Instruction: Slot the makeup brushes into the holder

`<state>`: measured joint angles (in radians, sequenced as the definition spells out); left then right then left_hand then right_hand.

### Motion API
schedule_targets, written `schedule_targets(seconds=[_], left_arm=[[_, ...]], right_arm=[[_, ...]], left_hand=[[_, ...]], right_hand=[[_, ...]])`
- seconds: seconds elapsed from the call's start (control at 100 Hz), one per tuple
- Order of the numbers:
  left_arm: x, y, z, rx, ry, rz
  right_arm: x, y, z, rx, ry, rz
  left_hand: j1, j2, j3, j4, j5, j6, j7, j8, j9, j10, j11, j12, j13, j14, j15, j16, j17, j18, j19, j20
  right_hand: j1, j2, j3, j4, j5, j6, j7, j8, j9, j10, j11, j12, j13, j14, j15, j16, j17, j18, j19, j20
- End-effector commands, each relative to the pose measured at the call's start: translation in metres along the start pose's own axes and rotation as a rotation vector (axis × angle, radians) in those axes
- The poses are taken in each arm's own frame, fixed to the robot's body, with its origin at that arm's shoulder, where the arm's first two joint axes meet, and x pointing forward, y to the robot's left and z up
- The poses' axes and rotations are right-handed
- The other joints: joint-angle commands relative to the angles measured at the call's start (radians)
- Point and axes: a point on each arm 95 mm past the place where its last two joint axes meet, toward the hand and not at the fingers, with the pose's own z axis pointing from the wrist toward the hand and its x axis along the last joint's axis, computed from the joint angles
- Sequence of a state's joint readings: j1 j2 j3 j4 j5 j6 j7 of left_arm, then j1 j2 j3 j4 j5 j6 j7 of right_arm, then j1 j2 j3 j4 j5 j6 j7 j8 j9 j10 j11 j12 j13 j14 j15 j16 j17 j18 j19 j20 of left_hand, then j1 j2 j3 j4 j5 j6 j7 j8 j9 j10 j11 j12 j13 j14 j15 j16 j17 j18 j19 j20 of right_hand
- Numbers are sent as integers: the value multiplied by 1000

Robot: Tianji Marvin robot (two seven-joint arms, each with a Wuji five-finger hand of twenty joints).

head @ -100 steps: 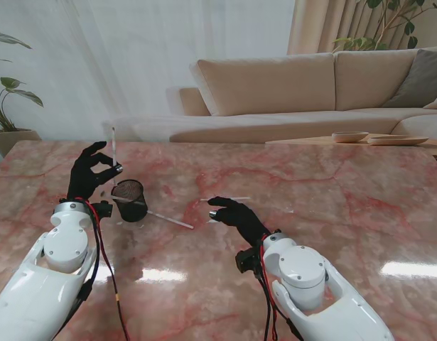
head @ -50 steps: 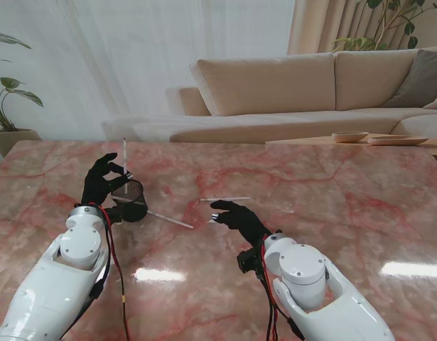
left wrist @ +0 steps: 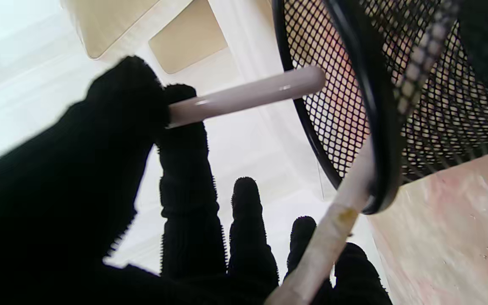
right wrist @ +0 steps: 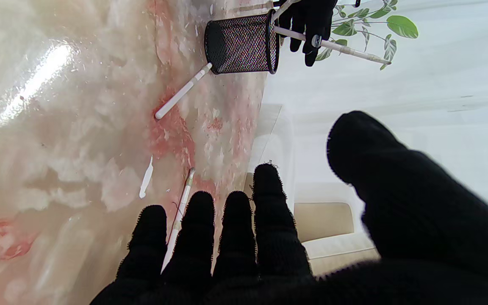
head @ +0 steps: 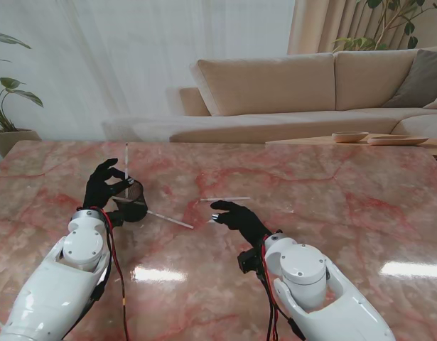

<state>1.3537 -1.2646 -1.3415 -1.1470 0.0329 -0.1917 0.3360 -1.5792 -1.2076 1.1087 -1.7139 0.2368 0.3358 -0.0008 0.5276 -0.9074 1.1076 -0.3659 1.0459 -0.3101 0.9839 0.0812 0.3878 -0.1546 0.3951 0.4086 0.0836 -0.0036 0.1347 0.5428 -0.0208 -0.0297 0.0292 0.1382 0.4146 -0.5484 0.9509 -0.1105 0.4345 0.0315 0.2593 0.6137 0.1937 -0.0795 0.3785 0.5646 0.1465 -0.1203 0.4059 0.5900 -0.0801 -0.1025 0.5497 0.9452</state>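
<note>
My left hand (head: 104,186) pinches a brush (head: 126,160) upright over the mesh holder (head: 133,202). My right hand (head: 236,217) hovers spread, holding nothing. A second brush (head: 170,219) lies beside the holder, a third (head: 225,199) farther off on the desk (head: 332,206).

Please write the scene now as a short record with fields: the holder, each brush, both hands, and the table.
holder: black wire-mesh cup, upright on the table, in front of the left hand
held brush: thin white makeup brush, near vertical, lower end at the cup's rim
left hand: black-gloved left hand, pinching the held brush
second brush: white brush, lying on the table, one end touching the cup's base
third brush: thin pale brush, lying flat beyond the right hand
right hand: black-gloved right hand, fingers apart, holding nothing
table: pink marble top
</note>
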Motion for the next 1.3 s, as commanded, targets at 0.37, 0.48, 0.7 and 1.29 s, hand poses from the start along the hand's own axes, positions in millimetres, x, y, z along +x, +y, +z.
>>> schedule_targets(seconds=[0.37, 0.48, 0.7, 1.29], left_arm=[[-7, 3, -7, -5, -30, -20], [-9, 4, -8, 0, -36, -27], [-10, 3, -9, 0, -43, -31], [-15, 3, -14, 1, -73, -51]], right_arm=[[-5, -4, 0, 25, -18, 13], [-5, -4, 0, 26, -19, 12], [-5, -4, 1, 29, -19, 14], [-5, -4, 2, 33, -19, 14]], left_hand=[[50, 107, -49, 40, -16, -145, 42, 38, -42, -29, -26, -18, -34, -54, -38, 7, 2, -19, -37, -35], [57, 117, -66, 47, -21, -147, 37, 41, -43, -26, -27, -19, -34, -54, -37, 8, 2, -18, -36, -33], [80, 131, -70, 61, -26, -153, 30, 46, -40, -17, -26, -20, -33, -52, -36, 8, 1, -17, -35, -32], [111, 176, -113, 89, -46, -151, 11, 59, -37, -9, -30, -22, -33, -51, -35, 5, 1, -17, -36, -31]], right_hand=[[-41, 0, 12, 22, -12, -29, 7, -9, -12, -10, 11, -9, -18, -17, 20, 10, 1, -42, 12, 23], [-41, -1, 11, 22, -13, -30, 7, -9, -12, -8, 11, -9, -18, -17, 21, 11, 1, -42, 12, 23], [-41, 0, 10, 23, -13, -31, 7, -9, -11, -9, 11, -9, -18, -17, 24, 11, 2, -43, 13, 22], [-42, 1, 11, 23, -13, -35, 8, -10, -10, -9, 10, -8, -19, -17, 26, 11, 2, -42, 15, 21]])
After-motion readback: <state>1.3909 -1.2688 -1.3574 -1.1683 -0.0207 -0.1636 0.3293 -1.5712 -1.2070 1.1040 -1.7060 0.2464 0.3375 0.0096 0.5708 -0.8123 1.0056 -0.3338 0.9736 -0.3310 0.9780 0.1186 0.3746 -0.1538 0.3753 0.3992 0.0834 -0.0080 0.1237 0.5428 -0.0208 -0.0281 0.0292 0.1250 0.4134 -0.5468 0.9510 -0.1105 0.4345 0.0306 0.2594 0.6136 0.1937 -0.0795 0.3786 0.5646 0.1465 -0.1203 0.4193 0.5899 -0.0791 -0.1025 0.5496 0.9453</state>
